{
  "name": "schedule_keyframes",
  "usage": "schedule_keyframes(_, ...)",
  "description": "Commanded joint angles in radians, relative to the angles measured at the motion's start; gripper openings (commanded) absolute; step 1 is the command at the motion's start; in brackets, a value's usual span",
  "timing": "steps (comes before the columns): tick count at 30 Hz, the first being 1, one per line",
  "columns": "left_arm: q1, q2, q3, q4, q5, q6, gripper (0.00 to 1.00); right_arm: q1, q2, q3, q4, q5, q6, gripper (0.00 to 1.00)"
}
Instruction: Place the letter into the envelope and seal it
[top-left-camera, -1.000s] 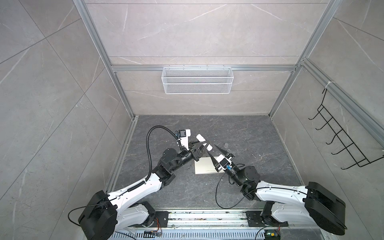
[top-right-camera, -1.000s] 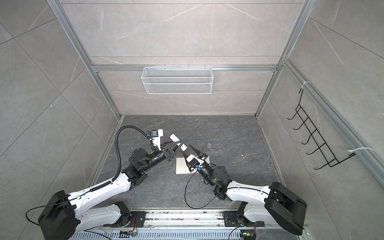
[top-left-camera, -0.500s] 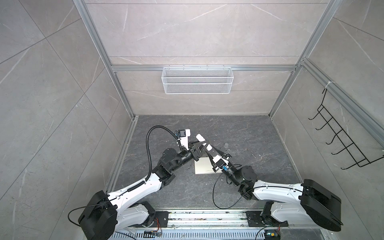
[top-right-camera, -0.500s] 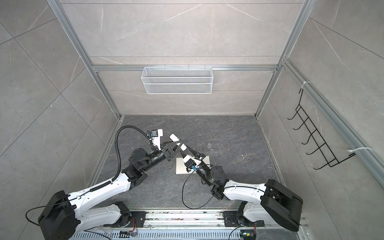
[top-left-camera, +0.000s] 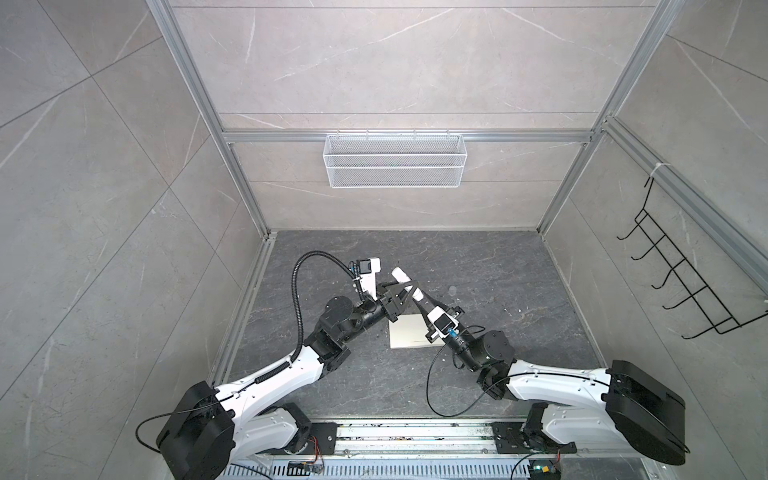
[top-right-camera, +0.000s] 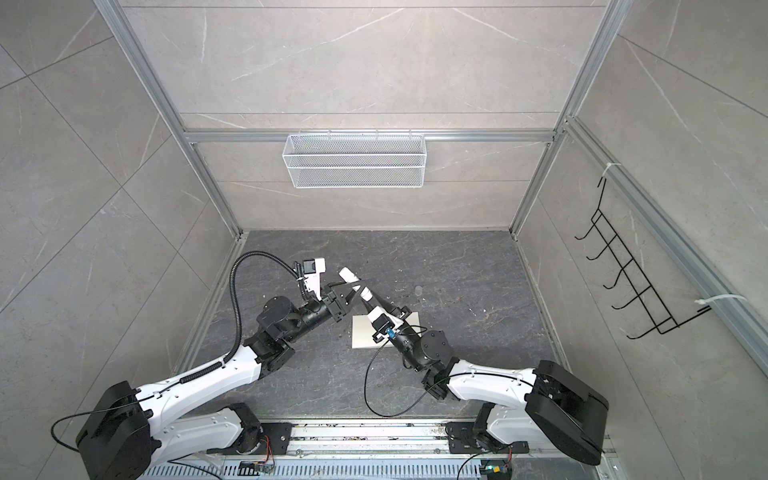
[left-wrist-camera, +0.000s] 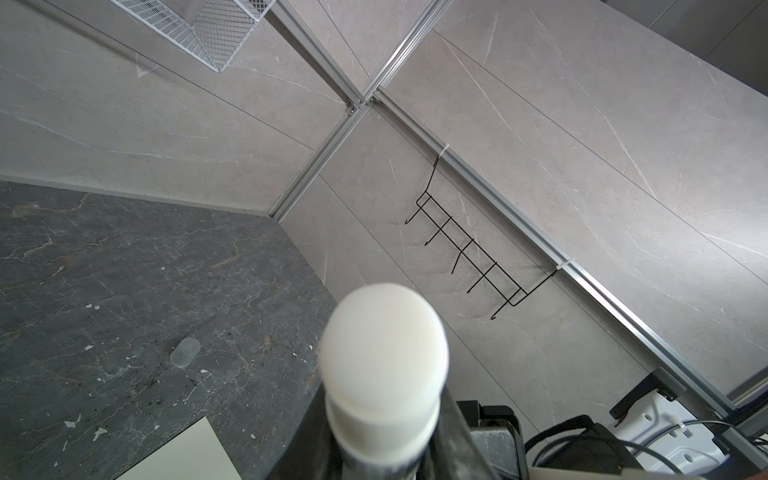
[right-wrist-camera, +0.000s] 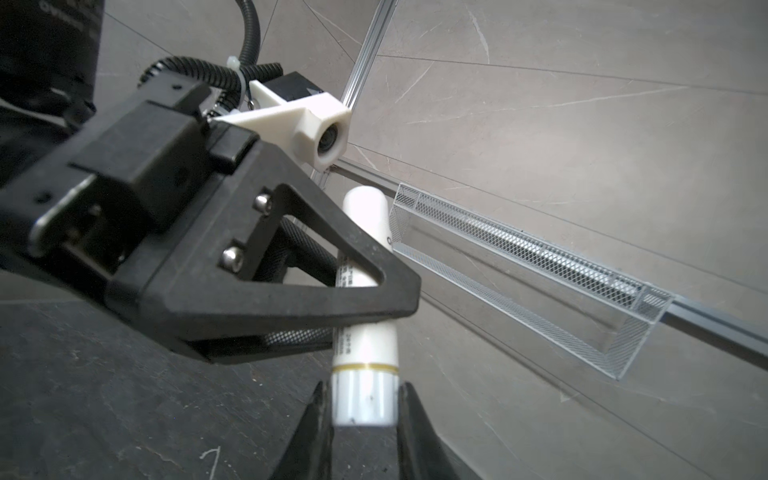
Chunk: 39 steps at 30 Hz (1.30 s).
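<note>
Grey tiled walls box in a dark stone desk (top-left-camera: 498, 257), seen from above in both top views. The envelope (top-left-camera: 409, 337) lies flat and cream-white around the desk's middle. Both arms reach in from the front corners with elbows bent, and they meet in the air over the envelope's far edge. The left gripper (top-left-camera: 409, 289) is clamped round the middle of a white tube (top-left-camera: 400, 274), which it holds tilted clear of the desk. Over the last second the right gripper (top-left-camera: 418, 297) has pushed in closer and drawn its jaws together on the tube's lower end. A small clear cap (top-left-camera: 453, 289) lies apart on the desk, further right. The letter shows nowhere. It is probably already inside the envelope, so the work seems to have reached sealing.

From the left wrist, the tube (left-wrist-camera: 384, 345) shows its pale round end close up, seemingly uncapped. A corner of the envelope (left-wrist-camera: 183, 453) and the cap (left-wrist-camera: 185, 352) lie on the desk below.

From the right wrist, the right gripper (right-wrist-camera: 363, 405) has its fingers (right-wrist-camera: 313, 432) against either side of the tube (right-wrist-camera: 365, 345), below a gold ring. The left gripper (right-wrist-camera: 368, 318) grips higher up. With both ends held, a twist of the base to raise the glue looks like the next step.
</note>
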Motion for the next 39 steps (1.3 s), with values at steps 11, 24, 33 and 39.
schedule_keyframes(11, -0.003, 0.001, 0.018, 0.135, 0.075, 0.038, 0.00, -0.279, -0.009, 0.155, -0.091, -0.633, 0.942, 0.15)
schedule_keyframes(24, -0.003, -0.024, 0.020, 0.081, 0.010, 0.005, 0.00, -0.313, 0.079, 0.173, 0.046, -0.707, 1.033, 0.34)
schedule_keyframes(33, -0.003, -0.054, 0.071, -0.116, -0.117, -0.196, 0.00, -0.150, -0.072, 0.013, -0.043, -0.298, 0.203, 0.76)
schedule_keyframes(39, -0.003, -0.072, 0.118, -0.264, -0.134, -0.302, 0.00, -0.069, -0.019, -0.045, 0.131, -0.159, 0.039, 0.74)
